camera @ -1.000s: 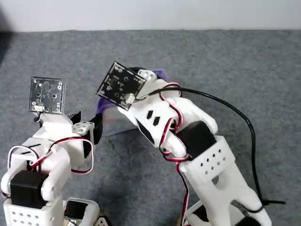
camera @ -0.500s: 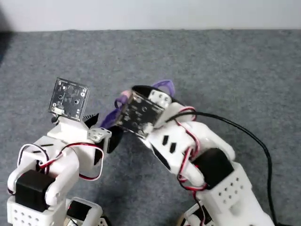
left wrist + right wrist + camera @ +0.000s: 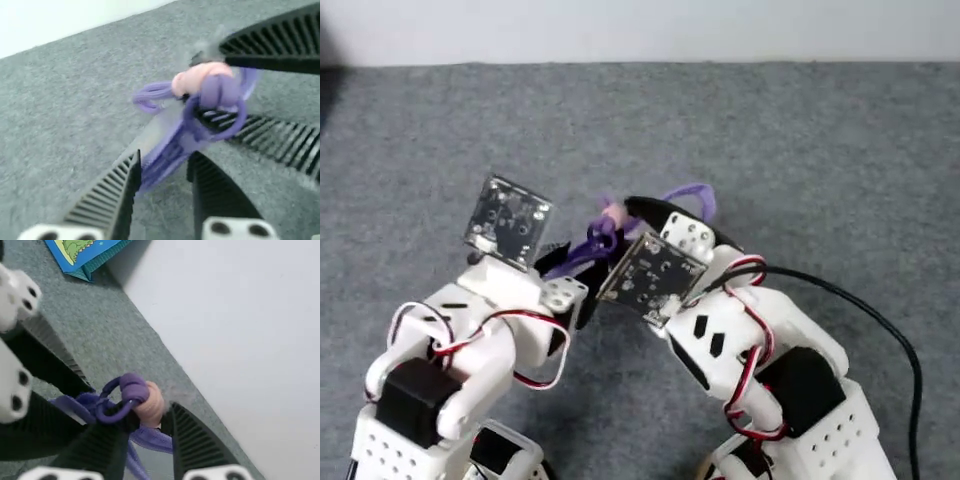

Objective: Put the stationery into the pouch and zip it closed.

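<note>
Pouch of thin translucent purple plastic (image 3: 156, 146), light, floppy, above grey felt table (image 3: 820, 130), edge between left gripper's closing fingers, right gripper (image 3: 150, 422) seemingly nipping purple cord pull with pink bead (image 3: 145, 400); zip seam safest hold.

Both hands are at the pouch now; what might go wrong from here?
The left hand is still closing on only a bunched part of the pouch, so it may slip out under a pull. The purple cord and pink bead sit bunched at the right hand and might snag.
</note>
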